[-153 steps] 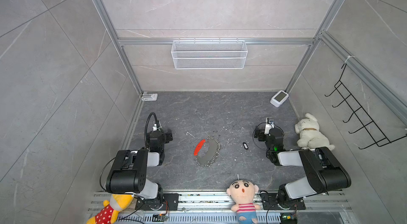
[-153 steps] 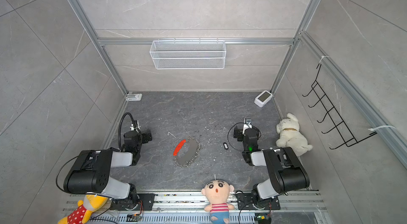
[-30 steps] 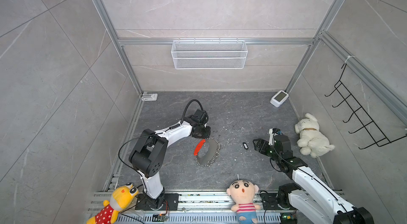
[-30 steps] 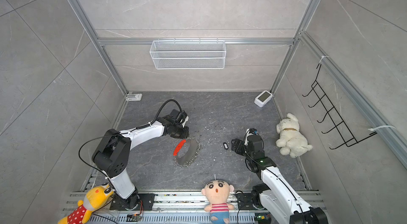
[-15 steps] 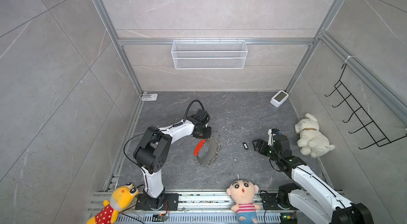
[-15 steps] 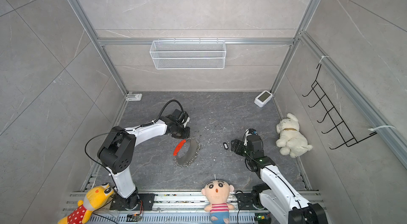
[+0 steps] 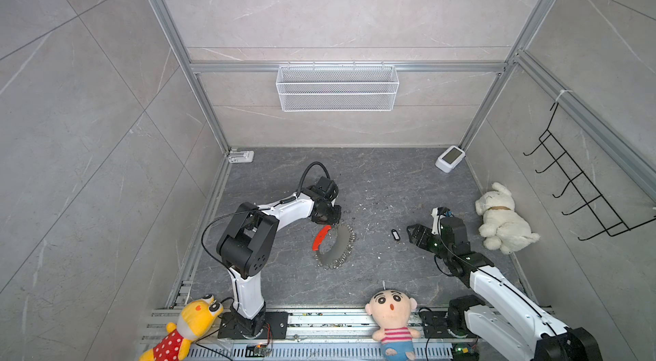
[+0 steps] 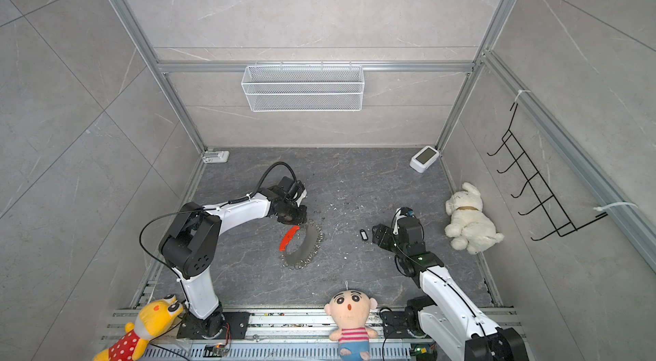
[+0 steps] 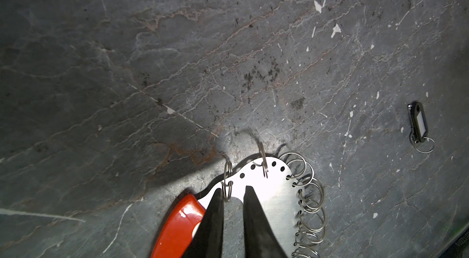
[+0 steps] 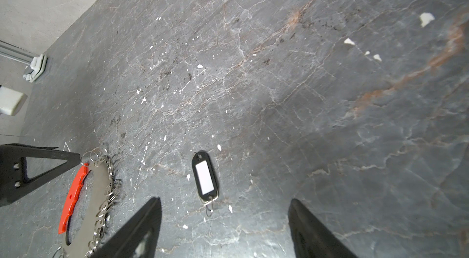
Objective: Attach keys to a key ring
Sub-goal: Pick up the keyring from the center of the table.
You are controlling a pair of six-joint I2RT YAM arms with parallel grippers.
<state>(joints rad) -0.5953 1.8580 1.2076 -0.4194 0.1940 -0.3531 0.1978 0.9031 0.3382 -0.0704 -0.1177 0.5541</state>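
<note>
One key fob [image 7: 395, 235]. One key ring [image 7: 341, 242] carrying seemingly over a dozen small silver rings [image 9: 311, 193], too overlapped to count exactly. Three plush toys: one yellow toy [image 7: 193, 320], one doll [image 7: 390, 309], one white dog [image 7: 500, 220]. One wire basket [image 7: 337, 89], one hook rack [image 7: 575, 192], one white box [image 7: 450, 158].

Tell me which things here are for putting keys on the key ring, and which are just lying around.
For the job: key ring, black key tag, left pincer, right pincer.
Just lying about: white plush dog, striped-shirt doll, yellow plush toy, wire basket, small white device.
</note>
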